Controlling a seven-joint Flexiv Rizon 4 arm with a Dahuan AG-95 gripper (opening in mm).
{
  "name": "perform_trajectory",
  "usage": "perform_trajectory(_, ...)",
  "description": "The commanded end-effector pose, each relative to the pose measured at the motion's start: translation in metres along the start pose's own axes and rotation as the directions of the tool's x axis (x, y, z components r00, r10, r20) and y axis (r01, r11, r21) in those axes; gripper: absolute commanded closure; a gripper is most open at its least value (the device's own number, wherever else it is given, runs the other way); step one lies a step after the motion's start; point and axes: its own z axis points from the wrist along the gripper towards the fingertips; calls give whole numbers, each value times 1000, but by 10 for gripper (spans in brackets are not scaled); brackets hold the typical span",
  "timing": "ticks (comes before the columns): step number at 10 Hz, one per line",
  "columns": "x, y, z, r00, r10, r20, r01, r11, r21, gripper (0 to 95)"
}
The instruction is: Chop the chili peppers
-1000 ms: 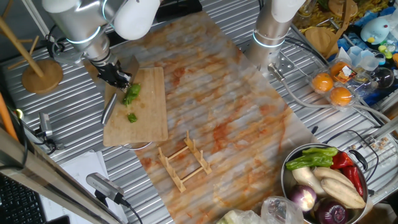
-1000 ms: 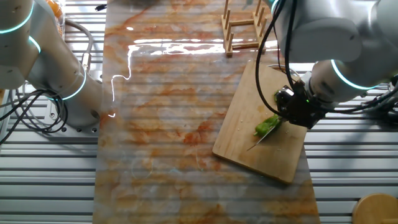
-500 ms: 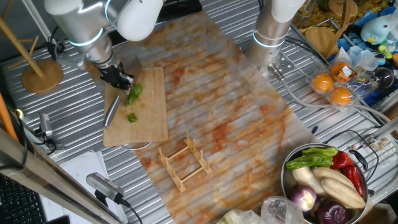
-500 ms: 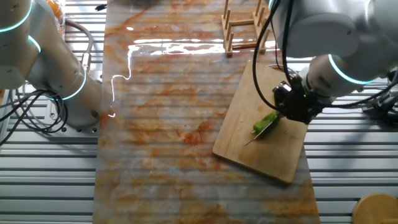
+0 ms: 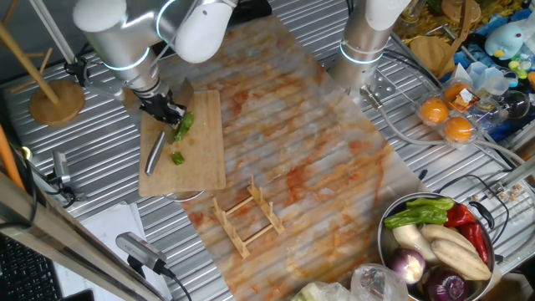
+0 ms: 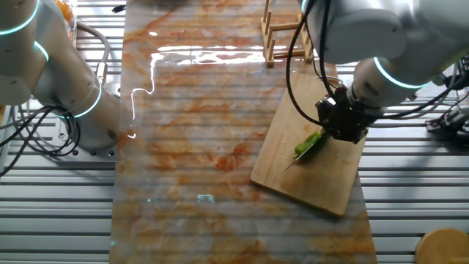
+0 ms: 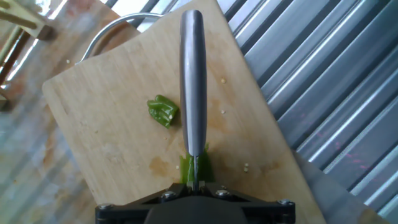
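On the bamboo cutting board (image 5: 201, 159) at the left of the bench (image 5: 468, 159), I have the gripper (image 5: 164, 109) down low over the chili peppers (image 5: 183, 125). I see the fingers closed on the blade of a knife (image 7: 192, 93), whose steel handle runs straight out from the hand across the board. In the hand view the blade's near end sits over the larger green piece (image 7: 200, 168), which peeks out on both sides of the steel right at the gripper's edge. A smaller cut chunk (image 7: 163, 112) lies on the board just beside the handle, apart from the larger piece. From the other fixed view I see the gripper (image 6: 341, 121) above the board (image 6: 322, 176) with the green pepper (image 6: 309, 144) poking out beneath it toward the board's middle. Pale seeds are scattered on the wood near the knife. Off the board I see a wooden rack (image 5: 247, 216) on the mottled mat (image 5: 318, 125), and a metal bowl (image 5: 386, 251) of mixed vegetables at the bench's far corner.
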Motion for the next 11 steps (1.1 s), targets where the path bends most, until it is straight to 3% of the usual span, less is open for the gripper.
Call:
perform_trajectory(1,3,2,4,1000,18,16,-18,1000,-2,950)
perform_trajectory(5,9,2,1,1000,20,-21,-20,1000,-17,950)
perform_trajectory(7,17,3,2,1000,14,3,-14,1000,-16,950)
perform_trajectory(9,23,6,8,997,22,80,-22,1000,2,950)
perform_trajectory(10,24,6,8,996,16,83,-15,1000,-3,950)
perform_trajectory(11,24,6,6,998,19,66,-18,1000,-11,950)
